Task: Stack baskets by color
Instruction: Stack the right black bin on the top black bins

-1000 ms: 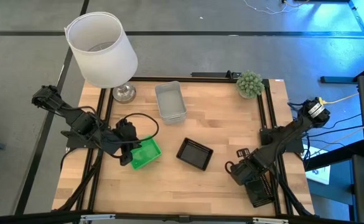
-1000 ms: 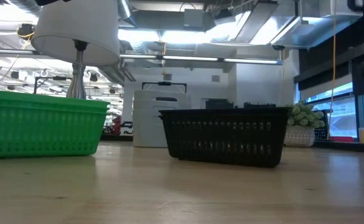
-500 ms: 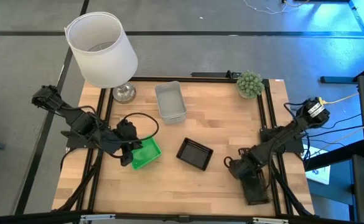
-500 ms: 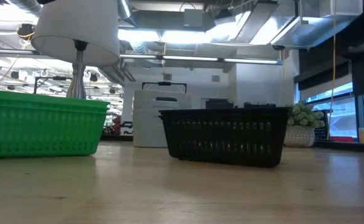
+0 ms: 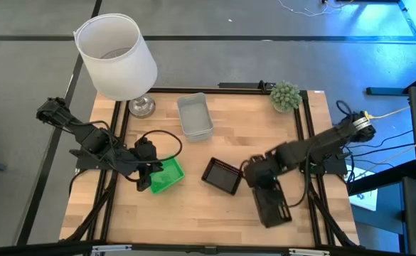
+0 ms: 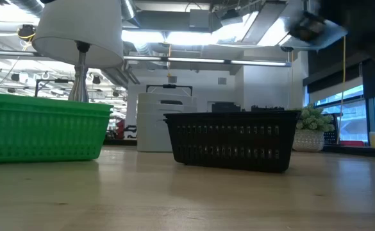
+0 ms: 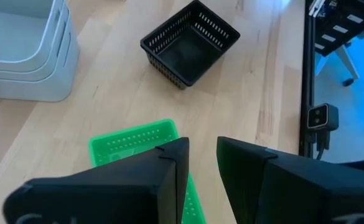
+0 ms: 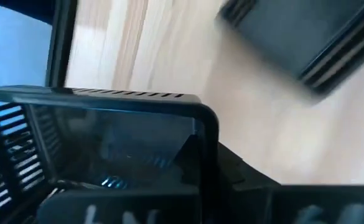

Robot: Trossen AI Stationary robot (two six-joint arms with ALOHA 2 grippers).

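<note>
A green basket sits on the table left of centre, with my left gripper part open in the air above its left end. One black basket rests on its base at the table's centre. My right gripper is shut on a second black basket, held in the air just right of the first. A nested stack of grey-white baskets stands toward the far edge. My left gripper has nothing between its two fingers, which come slanting down from the table's left. The basket's base stays on the table. My right gripper holds the second black basket by its far end rim, coming from above. The fingers hide the exact hold. The basket hangs clear of the table, its length reaching toward the near edge.
A white lampshade on a metal foot stands at the far left corner, and a small green ball-shaped plant at the far right corner. Bare wood lies along the near edge.
My right gripper has shut on the black basket near the table's near right corner. It has lifted the basket clear and carried it toward the table's left, up to the black basket at the centre.
</note>
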